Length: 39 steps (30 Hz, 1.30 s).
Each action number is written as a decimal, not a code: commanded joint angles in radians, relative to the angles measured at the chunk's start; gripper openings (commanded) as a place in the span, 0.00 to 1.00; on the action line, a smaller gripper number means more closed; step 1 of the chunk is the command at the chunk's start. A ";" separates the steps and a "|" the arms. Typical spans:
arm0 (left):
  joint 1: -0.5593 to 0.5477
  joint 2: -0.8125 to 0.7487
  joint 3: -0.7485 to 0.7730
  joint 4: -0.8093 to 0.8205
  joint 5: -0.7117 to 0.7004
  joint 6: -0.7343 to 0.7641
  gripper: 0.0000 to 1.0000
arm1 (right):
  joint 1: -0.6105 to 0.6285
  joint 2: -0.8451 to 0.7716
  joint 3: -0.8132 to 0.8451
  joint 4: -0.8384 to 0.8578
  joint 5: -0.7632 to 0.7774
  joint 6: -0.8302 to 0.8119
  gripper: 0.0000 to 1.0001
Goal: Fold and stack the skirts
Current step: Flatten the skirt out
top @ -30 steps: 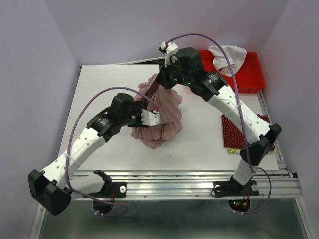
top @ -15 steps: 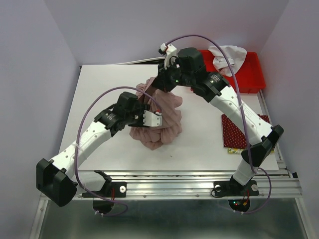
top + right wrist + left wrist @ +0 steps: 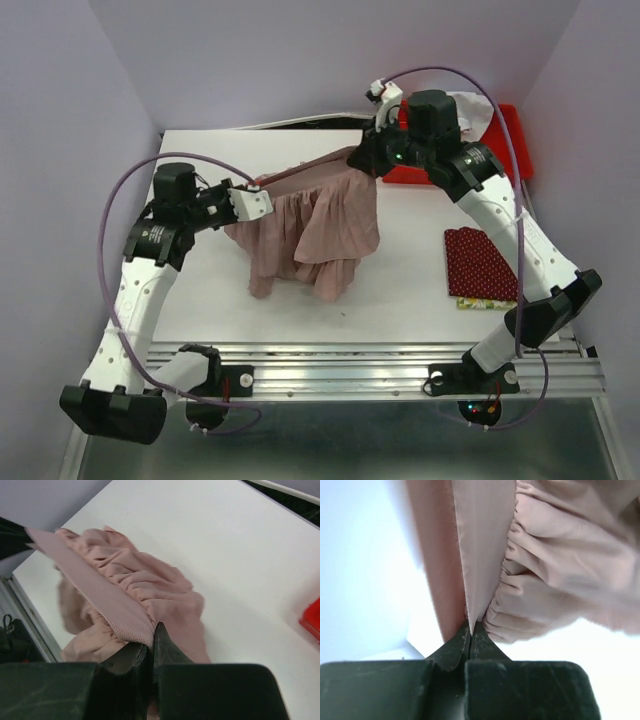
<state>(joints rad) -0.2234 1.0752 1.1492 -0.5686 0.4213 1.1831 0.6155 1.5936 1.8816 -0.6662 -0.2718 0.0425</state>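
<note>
Top external: we see both arms reaching over the bench (image 3: 400, 290) and holding the pink skirt (image 3: 315, 225) up between them.
Left pincer (image 3: 262, 190): closed on the left end of the waistband (image 3: 310, 172). In the left wrist view we see its two fingers pressed together, with the band's edge pinched between the tips.
Right pincer (image 3: 368, 158): closed on the other end of the waistband, farther back and to the right. In the right wrist view we see the fingers clamped on the band's corner.
Waistband: stretched in a straight line from one pincer to the other, running from the near left to the far right.
Pink skirt: hangs from the band in gathered folds over the middle of the bench. Its lower folds bunch where they meet the surface, and we cannot tell how much of the hem lies flat.
Red skirt (image 3: 480, 262): dark red with small white dots, folded flat on the right side of the bench, well apart from the pink skirt.
Yellow-green skirt (image 3: 485, 303): lies under the red skirt, and we see only a thin strip at its near edge.
Bin (image 3: 505, 150): red, at the far right corner, partly hidden by the right arm.
White cloth (image 3: 470, 103): lies crumpled in the bin.
</note>
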 commanded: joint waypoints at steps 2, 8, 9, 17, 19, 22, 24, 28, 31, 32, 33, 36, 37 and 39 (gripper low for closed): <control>0.180 -0.081 0.113 -0.065 0.224 -0.112 0.00 | -0.189 -0.107 -0.065 0.060 -0.027 -0.093 0.01; 0.297 0.006 0.263 -0.378 0.488 -0.025 0.00 | -0.234 -0.205 -0.226 0.022 -0.105 -0.191 0.01; 0.302 0.018 0.294 -0.410 0.496 -0.023 0.00 | -0.234 -0.224 -0.258 0.020 -0.107 -0.199 0.01; 0.325 0.023 0.155 -0.511 0.481 0.044 0.00 | -0.234 -0.296 -0.453 0.033 -0.312 -0.159 0.01; 0.320 0.038 0.110 -0.514 0.456 0.079 0.00 | -0.234 -0.268 -0.467 0.016 -0.381 -0.148 0.01; 0.318 0.104 0.067 -0.551 0.399 0.131 0.00 | -0.234 -0.201 -0.521 0.002 -0.483 -0.122 0.01; 0.318 0.159 0.017 -0.513 0.392 0.106 0.00 | -0.234 -0.158 -0.602 0.046 -0.521 -0.098 0.01; 0.314 0.235 -0.066 -0.418 0.396 0.041 0.00 | -0.234 -0.084 -0.677 0.085 -0.555 -0.099 0.09; 0.306 0.270 -0.104 -0.303 0.390 -0.034 0.02 | -0.234 -0.003 -0.693 0.086 -0.550 -0.125 0.22; 0.302 0.288 -0.108 -0.268 0.389 -0.055 0.04 | -0.234 0.029 -0.688 0.088 -0.550 -0.133 0.33; 0.302 0.295 -0.114 -0.248 0.387 -0.074 0.11 | -0.234 0.043 -0.685 0.089 -0.544 -0.139 0.48; 0.302 0.308 -0.120 -0.206 0.375 -0.105 0.25 | -0.234 0.069 -0.667 0.089 -0.528 -0.150 0.67; 0.300 0.308 -0.118 -0.198 0.370 -0.109 0.41 | -0.234 0.069 -0.665 0.089 -0.523 -0.156 0.71; 0.303 0.287 -0.126 -0.185 0.355 -0.135 0.69 | -0.234 0.060 -0.671 0.097 -0.503 -0.156 0.79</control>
<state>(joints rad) 0.0746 1.3933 1.0332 -0.8139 0.8101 1.1080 0.3832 1.6752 1.1828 -0.5976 -0.8001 -0.0853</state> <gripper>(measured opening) 0.468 0.735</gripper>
